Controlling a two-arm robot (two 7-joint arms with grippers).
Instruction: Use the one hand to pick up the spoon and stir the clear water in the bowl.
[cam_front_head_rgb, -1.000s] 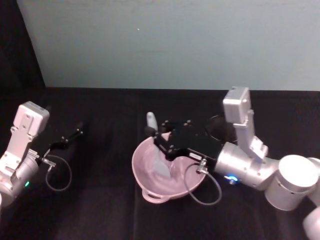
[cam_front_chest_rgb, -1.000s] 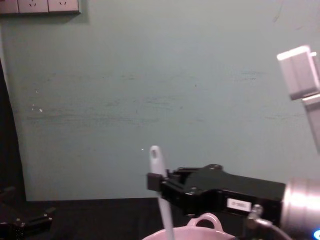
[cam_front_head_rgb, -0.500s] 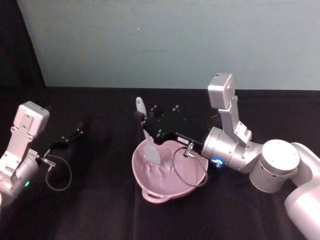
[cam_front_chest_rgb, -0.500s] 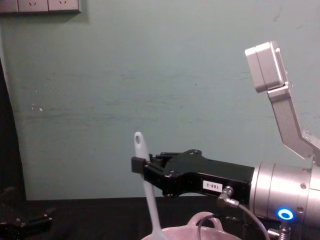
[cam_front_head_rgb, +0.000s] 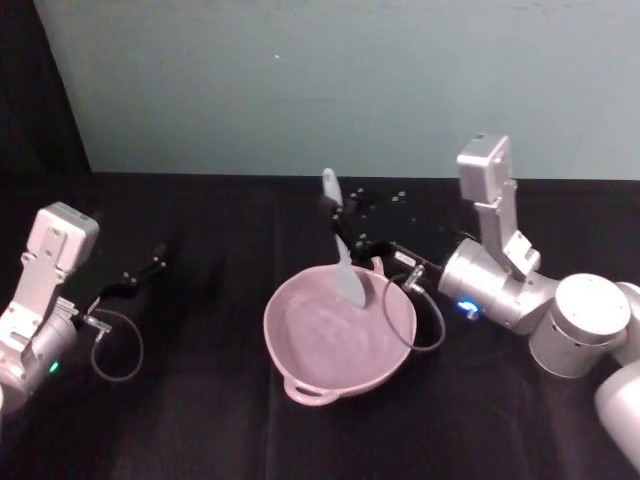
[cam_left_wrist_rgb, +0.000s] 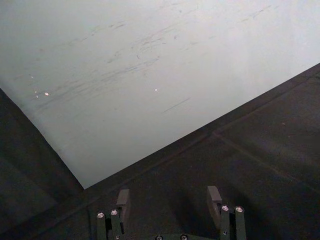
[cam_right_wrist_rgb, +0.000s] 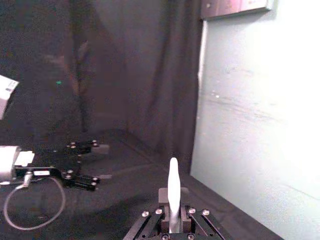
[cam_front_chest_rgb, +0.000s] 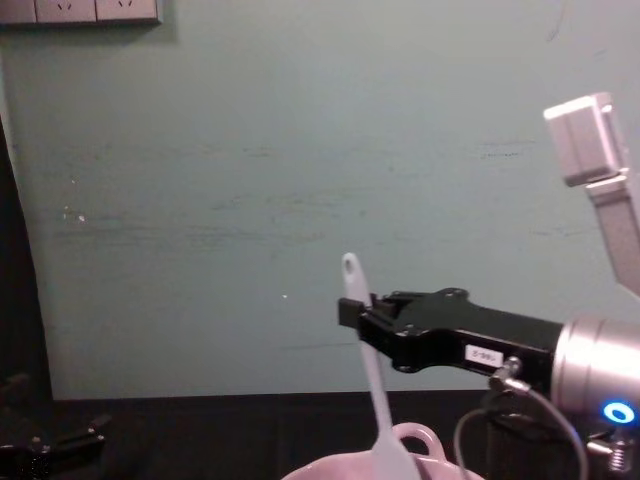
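The pale pink bowl (cam_front_head_rgb: 274, 335) sits mid-table, its loop handle at the front; in the chest view its rim (cam_front_chest_rgb: 330, 470) shows at the bottom edge. The white spoon (cam_front_head_rgb: 340, 250) stands nearly upright, its flat head inside the bowl near the far rim, its holed handle end on top (cam_front_chest_rgb: 350, 266). My right gripper (cam_front_head_rgb: 343, 228) reaches in from the right and is shut on the spoon's handle (cam_right_wrist_rgb: 173, 186). My left gripper (cam_front_head_rgb: 152, 268) rests parked at the far left, its fingers (cam_left_wrist_rgb: 123, 199) open with nothing between them.
A cable loop (cam_front_head_rgb: 118, 348) lies beside the left arm. The right arm's silver wrist (cam_front_head_rgb: 490, 290) and its cable hang just right of the bowl. A pale green wall (cam_front_chest_rgb: 300, 150) closes off the table's back edge.
The right gripper has swung the spoon from the bowl's left side towards the middle of its far rim, and the spoon's head moved across inside the bowl. The left arm has stayed still.
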